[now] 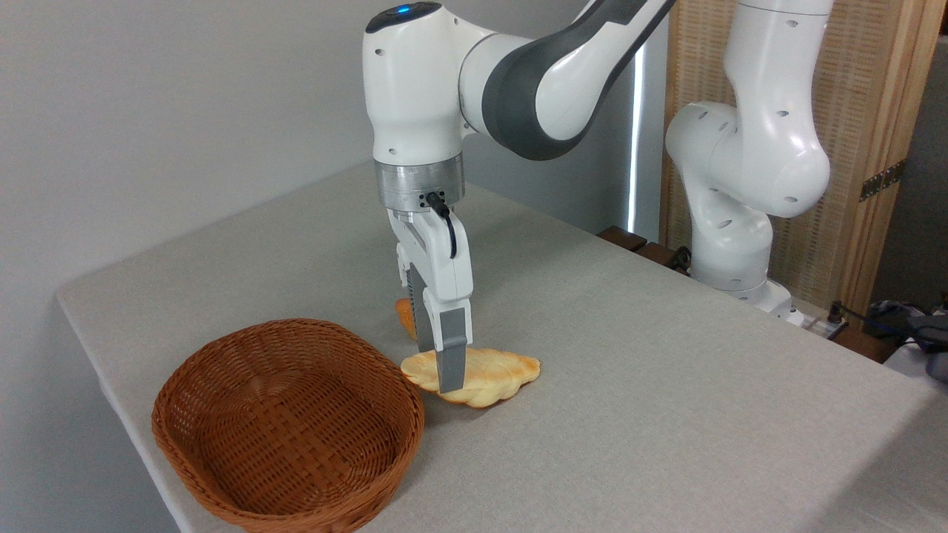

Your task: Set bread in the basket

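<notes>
End effector point(450, 385) down on one bread point(489, 376), grip unclear, beside one basket point(296, 429), one bun point(405, 317) behind.

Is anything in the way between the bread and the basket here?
Nothing visible blocks that path. The bread lies on the table right beside the basket, its left end close to the near rim. The small bun sits behind the gripper, off that line. The basket looks empty.
</notes>
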Motion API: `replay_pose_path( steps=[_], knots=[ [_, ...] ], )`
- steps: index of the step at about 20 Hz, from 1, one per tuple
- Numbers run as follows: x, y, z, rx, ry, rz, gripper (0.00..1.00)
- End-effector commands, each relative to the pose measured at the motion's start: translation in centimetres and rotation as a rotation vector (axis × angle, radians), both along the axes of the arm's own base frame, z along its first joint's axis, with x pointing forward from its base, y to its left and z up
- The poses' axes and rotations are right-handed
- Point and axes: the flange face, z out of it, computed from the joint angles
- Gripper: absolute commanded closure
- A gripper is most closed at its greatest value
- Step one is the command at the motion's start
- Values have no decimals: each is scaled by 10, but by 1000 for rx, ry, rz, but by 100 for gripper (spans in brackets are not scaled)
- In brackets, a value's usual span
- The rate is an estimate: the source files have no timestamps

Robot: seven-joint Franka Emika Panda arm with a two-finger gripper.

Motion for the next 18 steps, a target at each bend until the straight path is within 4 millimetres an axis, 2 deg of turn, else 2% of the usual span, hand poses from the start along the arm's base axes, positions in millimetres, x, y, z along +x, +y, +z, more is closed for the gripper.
replay_pose_path(
  steps=[1,2,3,18],
  knots=[
    [0,0,0,28,-20,-34,48],
    [0,0,0,28,-19,-34,54],
    [0,1,0,28,-19,-32,54],
    [0,0,0,29,-17,-35,54]
  ],
)
